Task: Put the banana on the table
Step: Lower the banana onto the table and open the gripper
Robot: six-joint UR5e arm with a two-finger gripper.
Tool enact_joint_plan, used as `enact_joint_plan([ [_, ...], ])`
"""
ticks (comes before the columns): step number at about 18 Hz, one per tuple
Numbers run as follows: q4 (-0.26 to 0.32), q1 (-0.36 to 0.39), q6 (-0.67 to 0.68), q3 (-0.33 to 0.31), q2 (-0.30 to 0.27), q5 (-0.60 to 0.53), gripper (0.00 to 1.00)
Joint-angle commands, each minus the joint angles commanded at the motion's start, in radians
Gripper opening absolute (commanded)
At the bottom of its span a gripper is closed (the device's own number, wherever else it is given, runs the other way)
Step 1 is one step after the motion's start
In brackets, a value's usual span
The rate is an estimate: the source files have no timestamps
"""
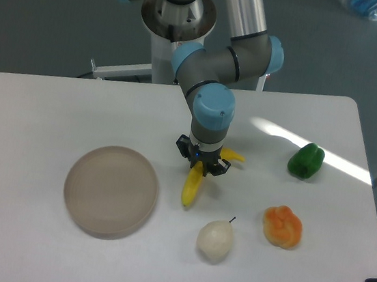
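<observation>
From left to right I saw the round plate (111, 191) on the white table (41, 109), then my gripper (202, 162) clamped on the yellow banana (191, 187) just right of the plate, then the pear (215, 240), orange fruit (282, 226) and green pepper (306, 160).

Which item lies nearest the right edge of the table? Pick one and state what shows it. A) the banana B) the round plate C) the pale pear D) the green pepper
D: the green pepper sits farthest right on the table, beyond the orange fruit, the pear, the banana under the pincer, and the plate at left.
</observation>
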State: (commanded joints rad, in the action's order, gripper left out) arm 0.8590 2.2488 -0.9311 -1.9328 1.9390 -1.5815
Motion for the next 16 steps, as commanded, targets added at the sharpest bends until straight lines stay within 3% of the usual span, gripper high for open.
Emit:
enact_joint_plan([
  [2, 0.000, 0.002, 0.002, 0.003, -0.002, 0.000, 0.24],
  [4, -0.002, 0.002, 0.002, 0.006, -0.002, 0.000, 0.44],
  [5, 0.000, 0.002, 0.003, 0.011, -0.003, 0.000, 0.60],
  [8, 0.000, 0.003, 0.005, 0.017, -0.005, 0.000, 0.80],
  [12, 0.005, 0.008, 0.005, 0.046, -0.014, -0.002, 1.00],
  [16, 0.006, 0.035, 0.005, 0.097, -0.018, -0.002, 1.00],
])
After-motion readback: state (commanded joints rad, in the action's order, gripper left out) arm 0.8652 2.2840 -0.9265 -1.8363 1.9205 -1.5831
